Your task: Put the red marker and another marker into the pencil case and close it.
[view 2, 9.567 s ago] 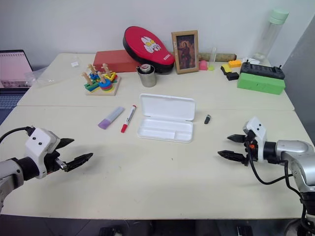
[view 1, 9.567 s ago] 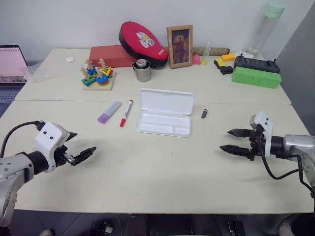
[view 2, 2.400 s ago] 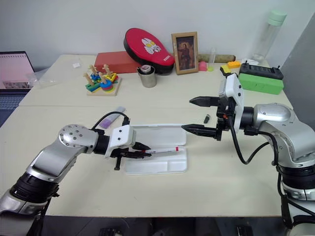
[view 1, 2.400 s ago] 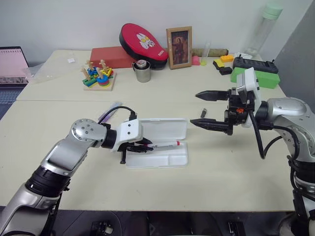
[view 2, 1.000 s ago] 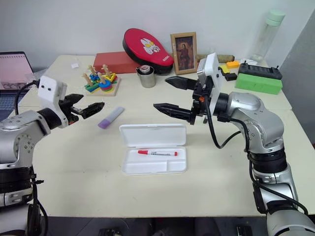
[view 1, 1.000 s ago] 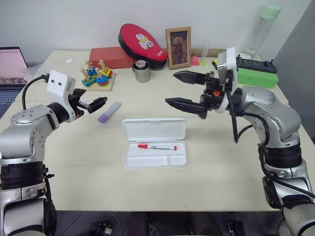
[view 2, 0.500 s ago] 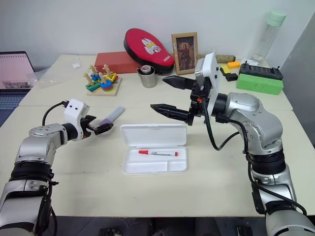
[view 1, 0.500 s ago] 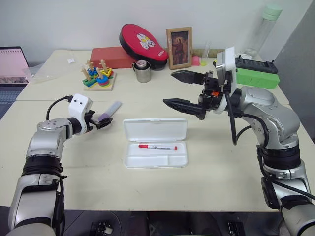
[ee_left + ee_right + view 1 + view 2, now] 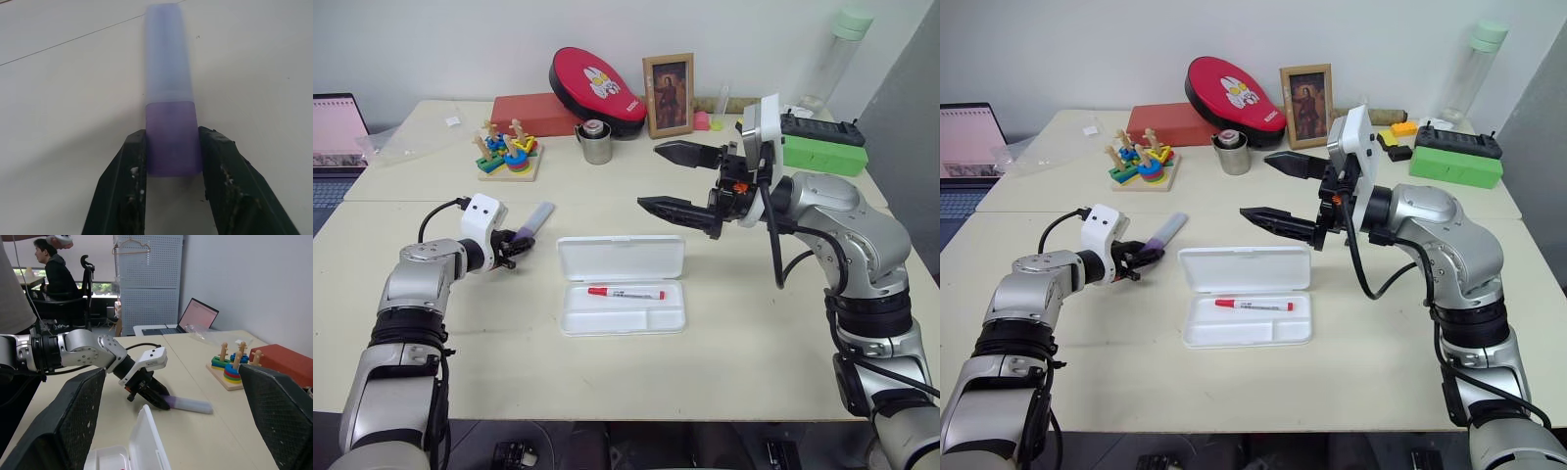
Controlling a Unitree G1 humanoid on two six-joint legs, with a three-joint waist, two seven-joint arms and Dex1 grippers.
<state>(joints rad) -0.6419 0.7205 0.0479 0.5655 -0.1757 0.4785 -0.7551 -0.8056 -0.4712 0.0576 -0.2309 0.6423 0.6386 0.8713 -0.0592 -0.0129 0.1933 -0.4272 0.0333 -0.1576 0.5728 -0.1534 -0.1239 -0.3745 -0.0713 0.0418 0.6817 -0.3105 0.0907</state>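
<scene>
Lilac marker (image 9: 168, 98) flat on table, purple cap end clamped in left tool (image 9: 171, 161); right tool (image 9: 674, 179) spread wide

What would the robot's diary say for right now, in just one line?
left claw: closed on lilac marker cap end, on table | right claw: open, raised | red marker: in pencil case | lid: open

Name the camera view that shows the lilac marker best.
The left wrist view: the lilac marker lies lengthwise, its purple cap end between the left gripper's fingers. Both eye views show it small beside the pencil case; the right wrist view shows it from the side.
</scene>
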